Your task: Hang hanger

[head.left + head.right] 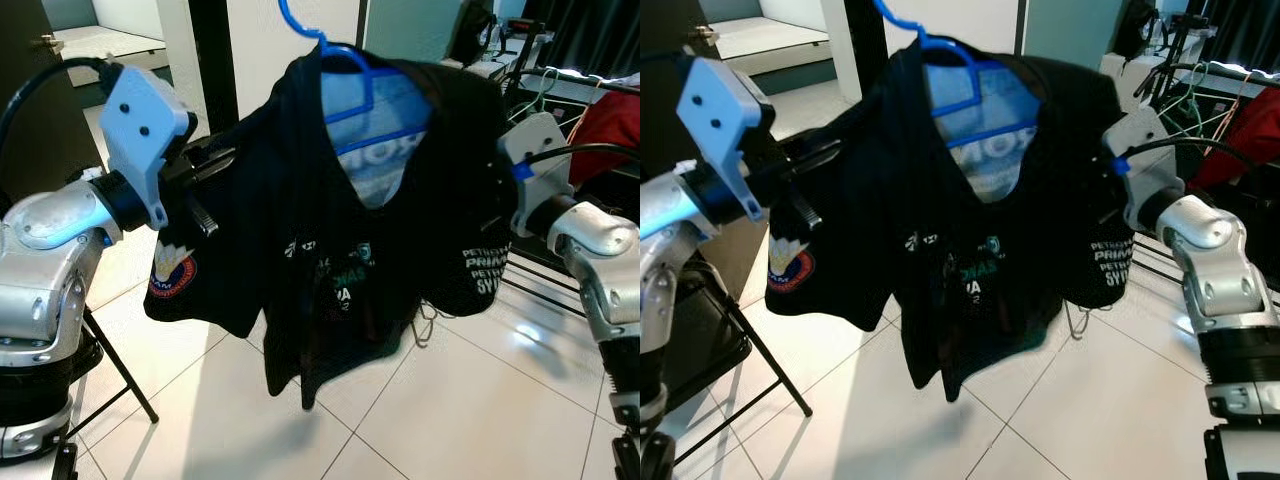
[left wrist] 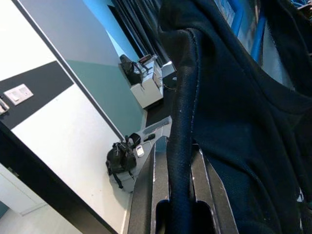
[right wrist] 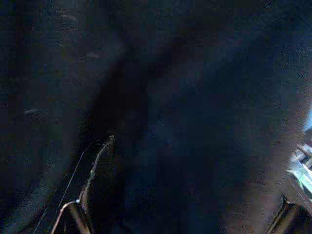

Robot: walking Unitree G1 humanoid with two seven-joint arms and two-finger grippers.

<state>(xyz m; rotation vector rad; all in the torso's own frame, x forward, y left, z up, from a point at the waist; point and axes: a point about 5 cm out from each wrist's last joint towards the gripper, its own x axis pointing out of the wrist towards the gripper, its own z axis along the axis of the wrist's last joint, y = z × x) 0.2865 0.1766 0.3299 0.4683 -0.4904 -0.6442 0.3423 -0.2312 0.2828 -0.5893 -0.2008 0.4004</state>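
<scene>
Left wrist view: left claw (image 2: 178,204) pinching shirt (image 1: 300,260) (hanger (image 1: 345,90) hook up)

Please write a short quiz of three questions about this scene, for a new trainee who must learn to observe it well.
1. True or false: the blue plastic hanger carries a white towel.
2. Multiple choice: the left gripper is A) open above the floor, B) closed on a fold of the black short-sleeved shirt, C) holding a bag.
3. Fill in: the floor under the shirt is made of white ____.

Key
1. False: it carries the black shirt with printed logos.
2. B: in the left wrist view, a fold of the black fabric runs between the two fingers.
3. Tiles.
</scene>
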